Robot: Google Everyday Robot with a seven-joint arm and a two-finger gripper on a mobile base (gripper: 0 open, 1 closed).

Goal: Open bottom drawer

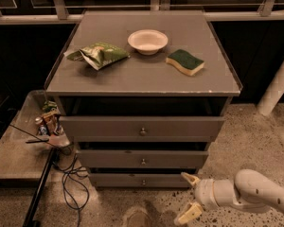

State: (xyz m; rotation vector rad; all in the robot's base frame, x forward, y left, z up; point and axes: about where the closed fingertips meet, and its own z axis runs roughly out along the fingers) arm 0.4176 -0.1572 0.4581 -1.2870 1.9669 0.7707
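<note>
My hand sits low right of the bottom drawer, fingers apart, holding nothing. Its knob is tiny; I could easily miss it or snag the middle drawer.

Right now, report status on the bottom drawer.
End effector open, low right of cabinet. Bottom drawer shut, knob untouched. Nothing between them.

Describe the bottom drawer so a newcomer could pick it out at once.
Find the grey cabinet with a bowl on top. Three drawers stack down its front; the bottom drawer sits just above the floor, left of the open end effector. Unlike the two above, its front looks slimmest and narrowest, with a small round knob.
</note>
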